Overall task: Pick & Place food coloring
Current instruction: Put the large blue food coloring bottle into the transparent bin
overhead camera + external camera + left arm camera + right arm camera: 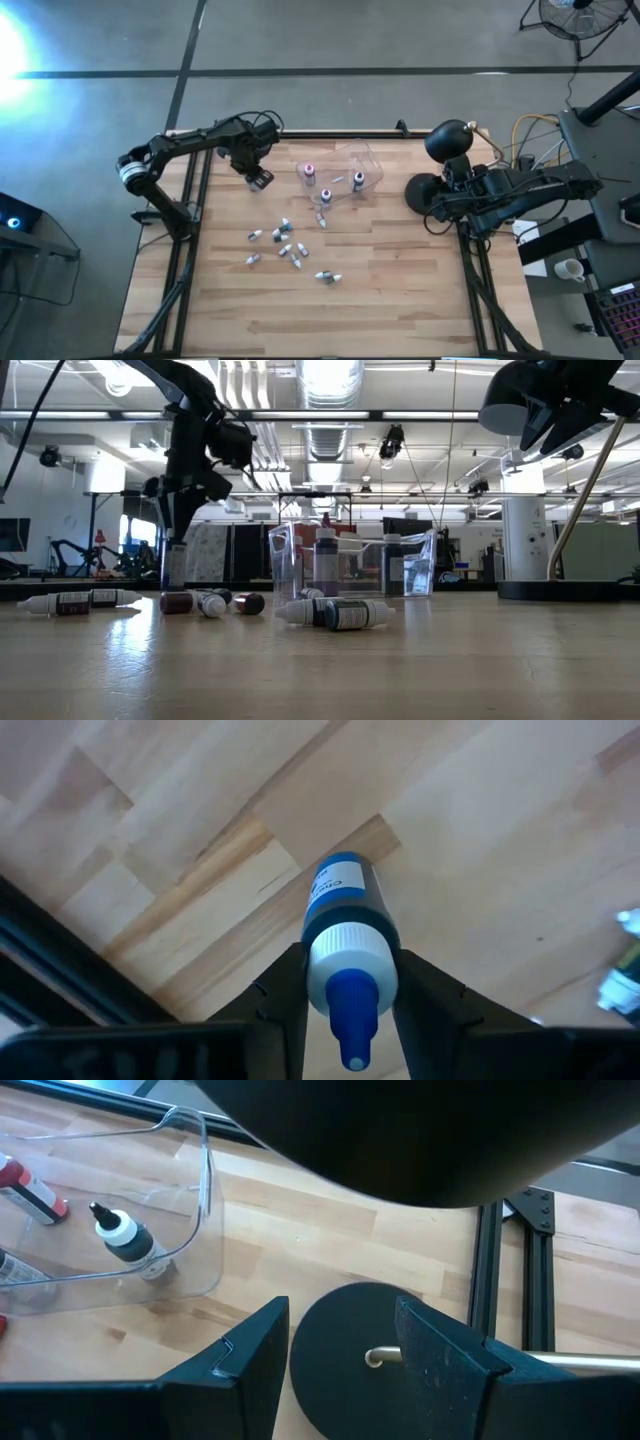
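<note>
The left gripper (345, 990) is clamped on a blue-capped bottle (345, 935), held upright just above the table (400, 290) near its far left corner. The clear tub (355, 165) stands to its right, with a few bottles in and beside it; one dark bottle (130, 1240) stands inside. Loose bottles (285, 245) lie scattered nearer the front, none under the gripper. The right gripper (340, 1350) waits, fingers apart, over a black lamp base (425, 190).
</note>
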You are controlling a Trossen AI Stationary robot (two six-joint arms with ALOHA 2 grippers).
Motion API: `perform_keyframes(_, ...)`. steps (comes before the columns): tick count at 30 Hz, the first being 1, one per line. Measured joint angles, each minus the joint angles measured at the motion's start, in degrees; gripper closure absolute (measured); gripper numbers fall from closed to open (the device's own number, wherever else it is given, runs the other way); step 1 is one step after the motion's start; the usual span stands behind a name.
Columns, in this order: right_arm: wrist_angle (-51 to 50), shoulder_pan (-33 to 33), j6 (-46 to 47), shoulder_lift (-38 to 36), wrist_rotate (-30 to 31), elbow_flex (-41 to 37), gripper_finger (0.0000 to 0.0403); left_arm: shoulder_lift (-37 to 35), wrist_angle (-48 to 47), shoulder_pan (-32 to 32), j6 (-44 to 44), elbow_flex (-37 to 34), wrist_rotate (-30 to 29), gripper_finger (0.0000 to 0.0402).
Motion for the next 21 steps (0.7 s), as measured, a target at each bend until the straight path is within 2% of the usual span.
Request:
perform_keyframes(5, 0.1, 0.0, 0.1, 0.0, 0.0, 0.0, 0.0227, 0.0, -5.7, -1.7, 1.0, 9.6, -1.1, 0.0308)
perform_keyframes(11, 0.1, 0.0, 1.2, 0.0, 0.0, 0.0, 0.0227, 3.2, -15.1, -4.9, 1.6, 29.5, -2.6, 0.0308)
perform_keyframes(14, 0.1, 0.0, 1.1, 0.0, 0.0, 0.0, 0.0227, 6.8, -19.0, -7.2, 1.8, 39.4, -2.5, 0.0308)
perform_keyframes(21, 0.2, 0.0, 1.1, 0.0, 0.0, -0.1, 0.0227, 20.0, -20.6, -14.5, 5.8, 58.9, -2.6, 0.0308)
